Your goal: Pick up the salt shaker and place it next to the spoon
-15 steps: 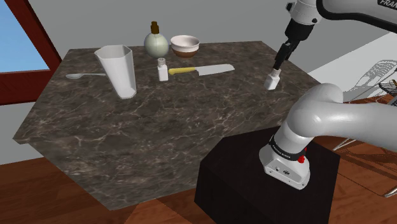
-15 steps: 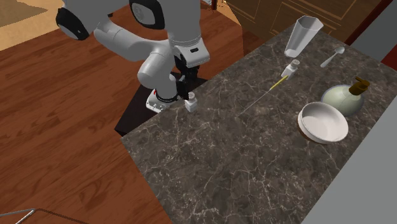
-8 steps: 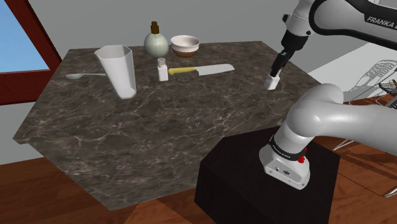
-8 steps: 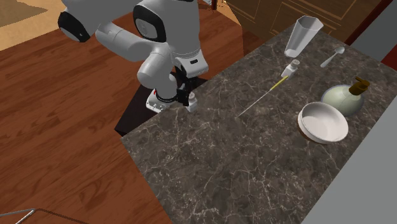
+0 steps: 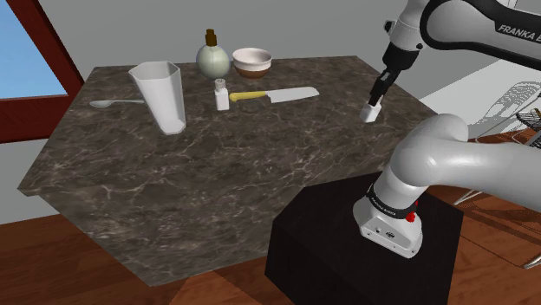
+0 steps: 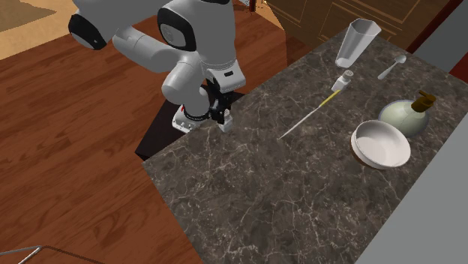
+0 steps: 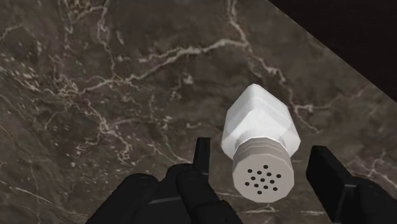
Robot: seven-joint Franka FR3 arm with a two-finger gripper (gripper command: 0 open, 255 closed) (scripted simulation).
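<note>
The salt shaker (image 7: pixel 261 133) is a small white faceted shaker with a holed cap. It stands near the table edge closest to the stand (image 5: pixel 372 111) (image 6: pixel 226 126). My black gripper (image 7: pixel 262 156) (image 5: pixel 378 94) (image 6: pixel 220 112) reaches down around it with the fingers apart. One finger (image 7: pixel 202 159) stands on each side of the shaker's body, each off with a small visible gap. The spoon (image 5: pixel 115 103) (image 6: pixel 392 67) lies at the left side of the table, beside the tall white cup (image 5: pixel 159 95) (image 6: pixel 355 41).
A second small white shaker (image 5: pixel 222 94) stands by a yellow-handled knife (image 5: pixel 276 94). A round bottle (image 5: pixel 212 57) and a bowl (image 5: pixel 251 59) sit at the back edge. The dark marble table (image 5: pixel 217 182) drops to wooden floor; the black stand (image 5: pixel 347 260) is beside it.
The hand has come down over the salt shaker and its fingers have drawn closer together around it. The shaker and the other items have not moved.
</note>
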